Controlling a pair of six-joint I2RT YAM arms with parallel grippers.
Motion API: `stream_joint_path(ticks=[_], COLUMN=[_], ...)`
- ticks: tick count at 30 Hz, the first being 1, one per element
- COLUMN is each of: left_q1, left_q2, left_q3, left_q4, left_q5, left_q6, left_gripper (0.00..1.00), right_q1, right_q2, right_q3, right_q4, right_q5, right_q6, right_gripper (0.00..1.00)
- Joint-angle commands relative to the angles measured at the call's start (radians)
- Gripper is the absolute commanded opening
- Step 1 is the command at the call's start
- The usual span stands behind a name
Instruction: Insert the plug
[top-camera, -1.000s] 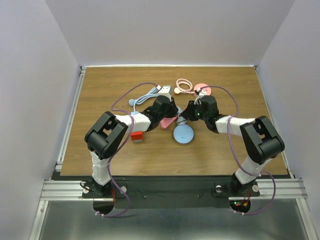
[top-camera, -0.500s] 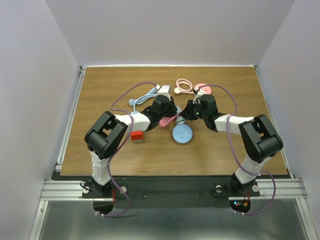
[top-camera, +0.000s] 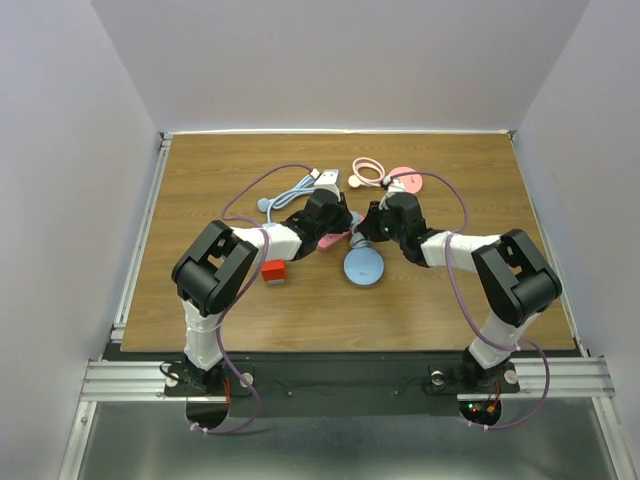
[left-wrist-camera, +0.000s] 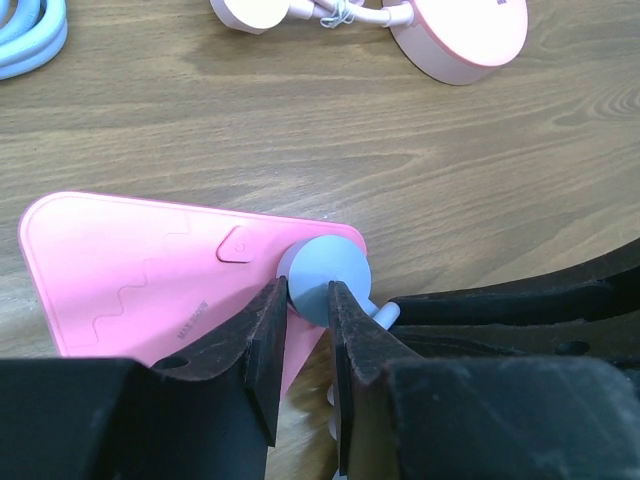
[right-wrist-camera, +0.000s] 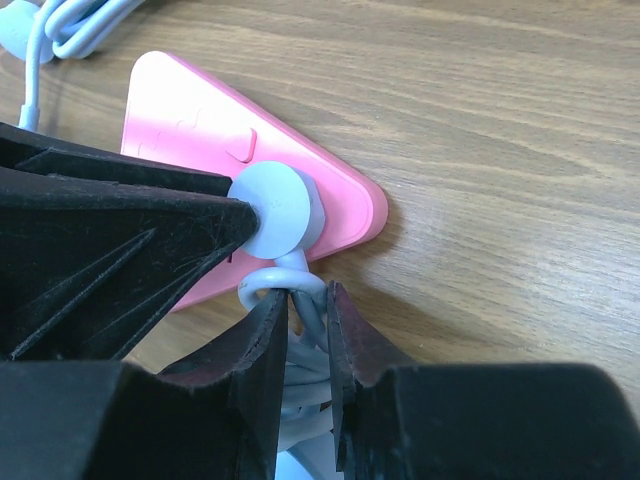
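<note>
A pink triangular socket block (left-wrist-camera: 150, 270) lies flat on the wooden table; it also shows in the right wrist view (right-wrist-camera: 340, 195) and the top view (top-camera: 333, 243). A pale blue round plug (left-wrist-camera: 322, 285) sits over its corner. My left gripper (left-wrist-camera: 308, 295) is shut on this plug (right-wrist-camera: 275, 210). The plug's grey-blue cable (right-wrist-camera: 310, 300) loops down to a blue round disc (top-camera: 363, 267). My right gripper (right-wrist-camera: 308, 305) is shut on the cable just below the plug. The two grippers (top-camera: 340, 228) (top-camera: 366, 232) meet tip to tip at mid-table.
A pink disc (left-wrist-camera: 465, 35) with its pink cable and plug (left-wrist-camera: 255, 12) lies just beyond. A coiled blue cable (top-camera: 290, 195) lies to the far left. A red block (top-camera: 274, 272) sits near the left arm.
My right gripper has edged left with the cable, closer to my left gripper. The blue disc has shifted slightly left. The left arm has hardly moved.
</note>
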Motion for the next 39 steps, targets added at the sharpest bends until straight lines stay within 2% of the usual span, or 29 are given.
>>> stream_joint_path(ticks=[1, 17, 29, 30, 31, 32, 33, 34, 35, 38, 39], left_q1=[-0.010, -0.011, -0.022, -0.022, -0.022, -0.022, -0.023, -0.022, -0.022, -0.022, -0.023], left_q2=[0.114, 0.227, 0.266, 0.263, 0.263, 0.263, 0.263, 0.264, 0.263, 0.264, 0.264], left_q3=[-0.065, -0.021, -0.083, -0.085, -0.088, -0.088, -0.088, -0.088, -0.088, -0.088, -0.087], left_q4=[-0.346, -0.461, -0.453, -0.453, -0.448, -0.450, -0.448, -0.448, -0.448, -0.448, -0.448], left_q5=[0.021, -0.008, -0.022, -0.021, -0.021, -0.019, -0.021, -0.021, -0.022, -0.024, -0.024], left_q6=[0.059, 0.115, 0.131, 0.131, 0.131, 0.133, 0.131, 0.131, 0.133, 0.133, 0.131], left_gripper=[0.02, 0.00, 0.00, 0.00, 0.00, 0.00, 0.00, 0.00, 0.00, 0.00, 0.00], right_q1=[0.058, 0.136, 0.147, 0.147, 0.145, 0.145, 0.147, 0.147, 0.145, 0.138, 0.135], right_q2=[0.051, 0.071, 0.022, 0.022, -0.019, -0.042, -0.062, -0.081, -0.117, -0.162, -0.170], right_q3=[-0.027, -0.063, -0.049, -0.049, -0.049, -0.044, -0.040, -0.035, -0.021, 0.011, 0.017], right_q4=[-0.145, -0.231, -0.295, -0.297, -0.298, -0.300, -0.309, -0.314, -0.324, -0.337, -0.337], right_q5=[-0.012, 0.061, 0.031, 0.031, 0.044, 0.057, 0.072, 0.086, 0.107, 0.164, 0.173], right_q6=[0.012, 0.076, 0.110, 0.110, 0.118, 0.122, 0.127, 0.127, 0.127, 0.124, 0.124], right_gripper=[0.00, 0.00, 0.01, 0.02, 0.12, 0.13, 0.22, 0.27, 0.38, 0.51, 0.52])
